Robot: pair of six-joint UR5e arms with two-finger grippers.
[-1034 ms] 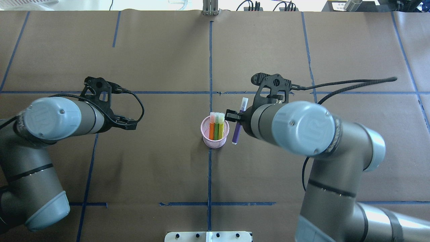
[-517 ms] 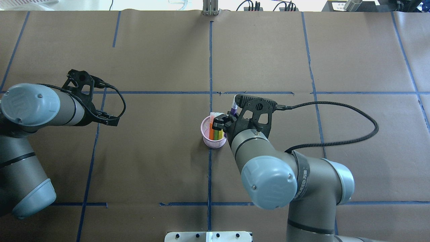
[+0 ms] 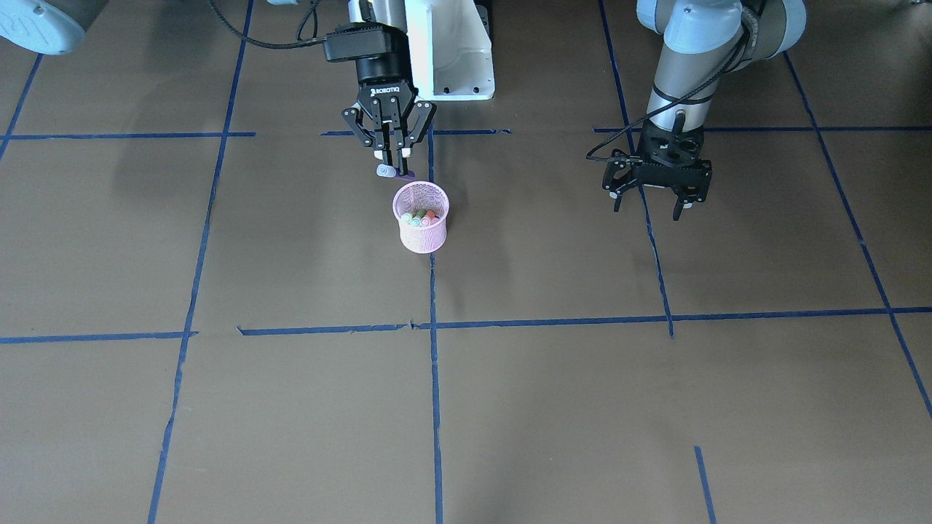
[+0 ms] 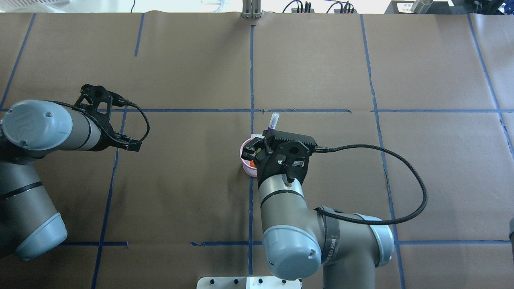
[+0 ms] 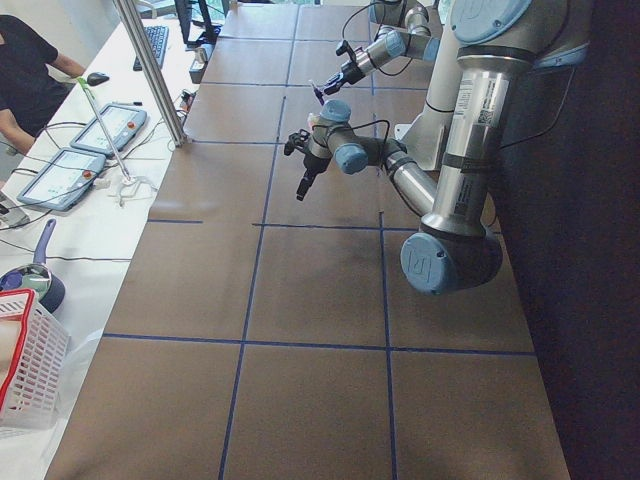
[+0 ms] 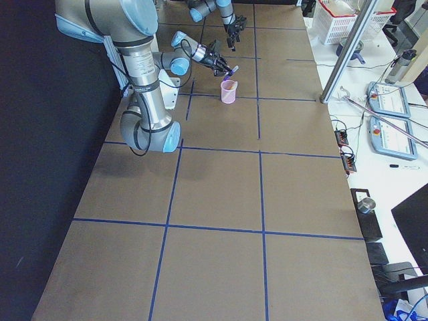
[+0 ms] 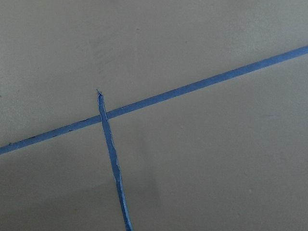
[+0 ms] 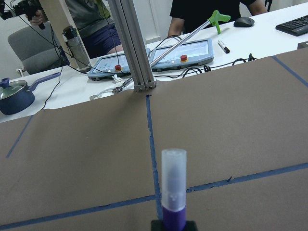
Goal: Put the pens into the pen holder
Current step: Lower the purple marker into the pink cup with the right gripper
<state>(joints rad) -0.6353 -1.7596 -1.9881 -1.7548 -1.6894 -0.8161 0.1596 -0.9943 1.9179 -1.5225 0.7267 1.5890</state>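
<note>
The right tool [image 3: 394,159] is clenching the purple pen [image 4: 274,120] by its coloured barrel and is carrying it just above the pink pen holder [image 3: 422,237], which is standing upright on the tabletop [image 3: 582,407]; the orange and green pens [image 3: 419,216] are already sitting inside, so this looks like the last pen going in; the right arm is reaching forward with its wrist bent down over the cup, the pen lying tilted with its pale cap end pointing away from the robot; the next move is probably calling for tipping the pen steeper, lining its lower end with the free part of the opening, lowering, then releasing; the left tool [image 3: 650,198] is hanging well apart, fingers spread and empty.
</note>
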